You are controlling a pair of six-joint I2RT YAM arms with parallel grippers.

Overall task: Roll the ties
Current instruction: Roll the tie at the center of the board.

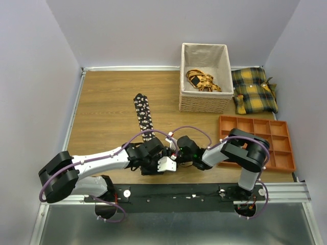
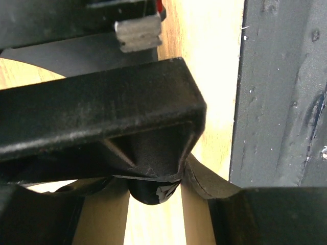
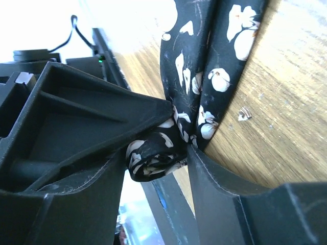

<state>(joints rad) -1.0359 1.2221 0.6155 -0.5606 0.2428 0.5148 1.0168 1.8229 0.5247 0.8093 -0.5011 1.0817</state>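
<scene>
The tie (image 1: 143, 115) is laid as a strip from the middle of the bench (image 1: 102, 112) toward its near edge. There its coiled end is seen between the fingers of the right claw (image 3: 163, 148) and those of the left claw (image 2: 153, 217). Whether either claw is pinching it cannot be told. Yellow-and-black strips (image 1: 202, 80) are held in the wicker basket (image 1: 204, 103) at the far edge. An orange compartment tray (image 1: 255, 119) is set at the right edge.

Wooden table (image 1: 107, 102) and its load.
Tie (image 1: 143, 116) lies mid-table; basket (image 1: 204, 102) and plaid cushions (image 1: 254, 91) far right corner; orange tray (image 1: 250, 118) right edge.
</scene>
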